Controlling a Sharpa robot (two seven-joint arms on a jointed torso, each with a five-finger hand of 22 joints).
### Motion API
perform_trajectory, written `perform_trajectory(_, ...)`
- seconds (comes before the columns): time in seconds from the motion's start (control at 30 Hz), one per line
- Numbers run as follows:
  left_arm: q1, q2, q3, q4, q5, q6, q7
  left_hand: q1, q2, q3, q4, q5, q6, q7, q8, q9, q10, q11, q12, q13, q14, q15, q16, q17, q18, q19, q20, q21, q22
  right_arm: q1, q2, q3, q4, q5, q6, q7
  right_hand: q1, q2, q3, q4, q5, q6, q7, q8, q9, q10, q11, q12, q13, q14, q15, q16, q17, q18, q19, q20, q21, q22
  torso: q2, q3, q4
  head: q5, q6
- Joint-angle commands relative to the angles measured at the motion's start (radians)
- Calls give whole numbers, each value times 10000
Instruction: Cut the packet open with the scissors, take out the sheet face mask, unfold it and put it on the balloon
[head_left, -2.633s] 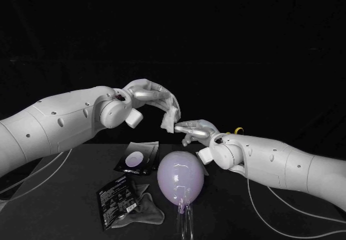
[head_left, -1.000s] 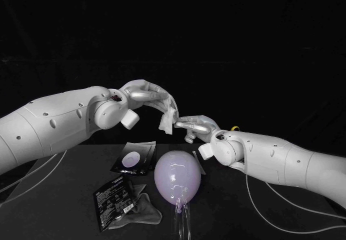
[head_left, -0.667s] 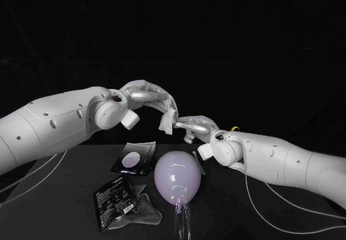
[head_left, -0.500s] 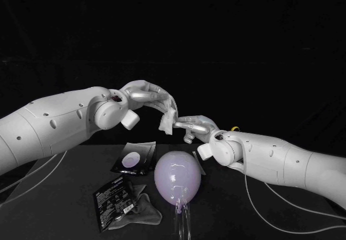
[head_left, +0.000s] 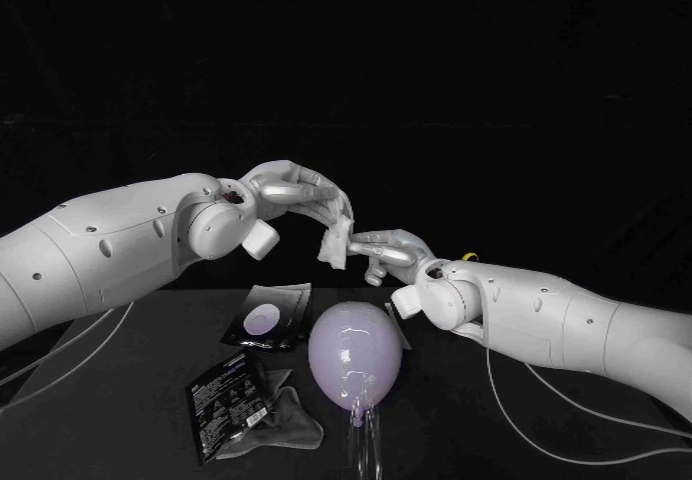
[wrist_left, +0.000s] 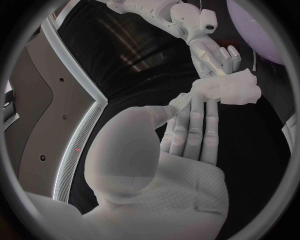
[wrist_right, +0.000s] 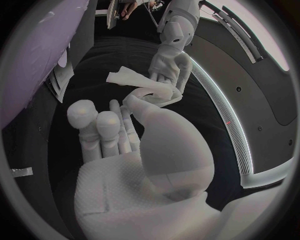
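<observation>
The left robot hand (head_left: 296, 190) is pinching a side of the folded-up face mask (head_left: 336, 243), holding it in the air over the balloon (head_left: 356, 355) on the table (head_left: 130, 400), and the right robot hand is closing on its edge, probably so they can pull it open right there.

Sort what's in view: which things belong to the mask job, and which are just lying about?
Job: mask, held by left hand; balloon; printed packet and oval-marked packet, though I cannot tell which one was cut.
Lying about: crumpled grey sheet beside the printed packet.
</observation>
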Motion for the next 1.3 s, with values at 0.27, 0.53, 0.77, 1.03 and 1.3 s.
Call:
perform_trajectory(0.27, 24, -4, 17, 67, 162, 214, 75, -15, 125, -25, 0, 25, -7, 56, 45, 1950, 39, -3, -26, 15, -66, 2, 68, 20, -87, -99, -7, 57, 28, 12, 78, 18, -40, 242, 55, 259, -172, 335, 410, 37, 24, 1160, -165, 698, 286, 1490, -336, 485, 189, 92, -96, 259, 110, -62, 145, 24, 452, 1034, 3, 2, -8, -21, -28)
perform_trajectory(0.53, 24, -16, 16, 44, 170, 136, 34, -11, 136, -28, 2, 25, -9, 55, 44, 1960, 39, -3, -26, 15, -69, 2, 78, 27, -89, -119, -7, 88, 55, 41, 17, 44, 156, 249, -172, 442, -242, 494, 405, -86, 22, 1611, -578, 1794, 1303, 2767, -854, 1176, 650, 235, -561, 355, 122, -134, 325, -428, 860, 1114, -10, 5, -3, -34, -43)
perform_trajectory(0.77, 23, -103, 13, 25, 171, -12, 25, 6, 148, -38, -4, 25, -24, 53, 38, 1985, 27, -2, -32, 11, -94, 4, 93, 41, -92, -172, -11, 168, 127, 124, -225, 61, 346, 31, -596, 476, -440, 503, 767, -140, 48, 1174, -600, 2493, 2283, 2699, -893, 1485, 1086, 264, -598, 390, 49, -151, 331, -513, 941, 1119, -8, -2, -6, -16, -21)
perform_trajectory(1.03, 21, -291, 6, 10, 147, -266, 68, 16, 151, -41, -9, 25, -30, 52, 36, 1997, 20, -2, -34, 10, -110, 6, 99, 46, -94, -200, -13, 208, 162, 295, -648, 64, 661, -593, -1165, 234, -548, 469, 1034, -207, 24, 969, -593, 2799, 2768, 2628, -907, 1707, 1380, 303, -622, 442, 43, -176, 388, -521, 1084, 1146, -6, 5, -16, -12, -20)
perform_trajectory(1.3, 15, -477, -12, 6, -1, -610, 40, 27, 152, -49, -13, 25, -32, 49, 36, 2015, 23, -3, -29, 11, -124, 8, 110, 55, -97, -240, -14, 264, 212, 610, -1120, 63, 1082, -1788, -1752, -222, -634, 378, 1276, -318, 23, 872, -590, 2976, 3089, 2567, -922, 1889, 1628, 375, -640, 498, 64, -184, 431, -537, 1164, 1156, -15, 9, -12, -3, -5)
